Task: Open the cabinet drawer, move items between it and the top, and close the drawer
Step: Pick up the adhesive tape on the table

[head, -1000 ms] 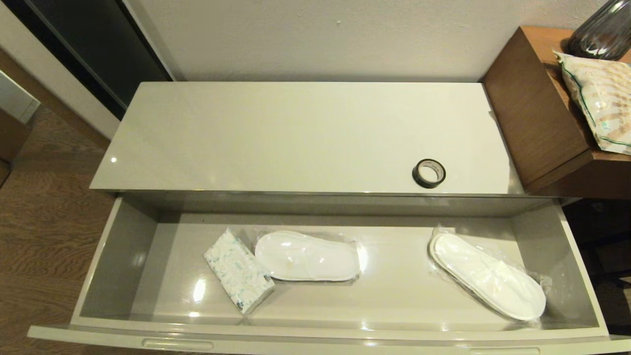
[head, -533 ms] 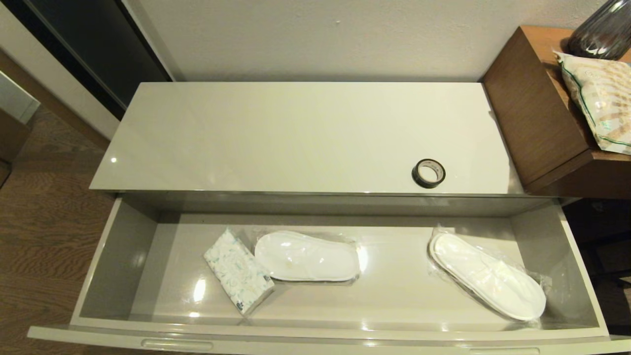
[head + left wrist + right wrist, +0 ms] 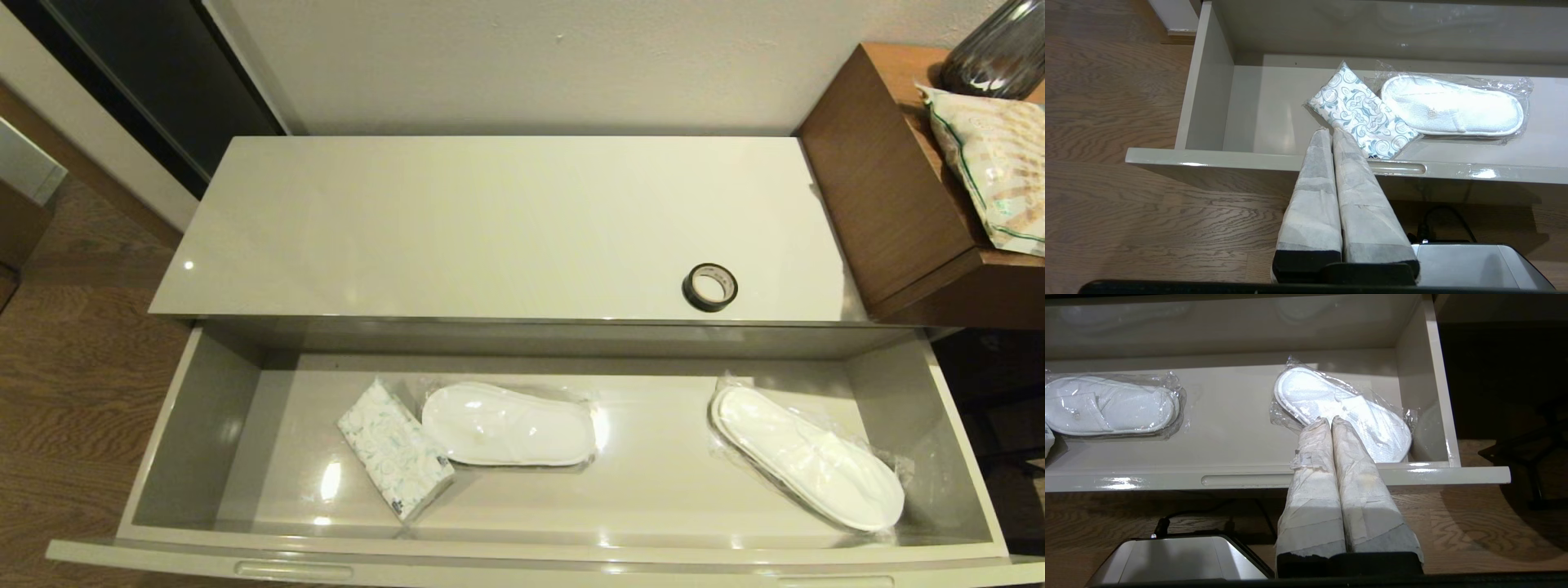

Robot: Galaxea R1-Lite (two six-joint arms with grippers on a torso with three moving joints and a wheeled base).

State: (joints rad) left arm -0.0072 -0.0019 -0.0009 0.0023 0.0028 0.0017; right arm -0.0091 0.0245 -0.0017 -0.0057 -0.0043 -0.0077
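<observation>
The cabinet drawer (image 3: 204, 425) stands pulled out, its front rail (image 3: 1216, 158) showing a recessed pull (image 3: 1241, 480). Inside, toward the left, lies the white tissue pack (image 3: 396, 449) with blue print (image 3: 1361, 111). A black tape roll (image 3: 710, 287) rests on the cream top (image 3: 490, 220), near its front right. Neither arm shows in the head view. My left gripper (image 3: 1329, 132) hangs shut and empty in front of the drawer rail, short of the tissue pack. My right gripper (image 3: 1327, 421) is also shut and empty, before the rail near the drawer's right end.
Two white slippers in clear wrap lie in the drawer, one mid (image 3: 510, 425) and one right (image 3: 808, 467). A taller brown wooden table (image 3: 882, 196) with a bag (image 3: 992, 163) and a dark vase (image 3: 1000, 53) stands right of the cabinet. Wood floor (image 3: 73, 384) lies to the left.
</observation>
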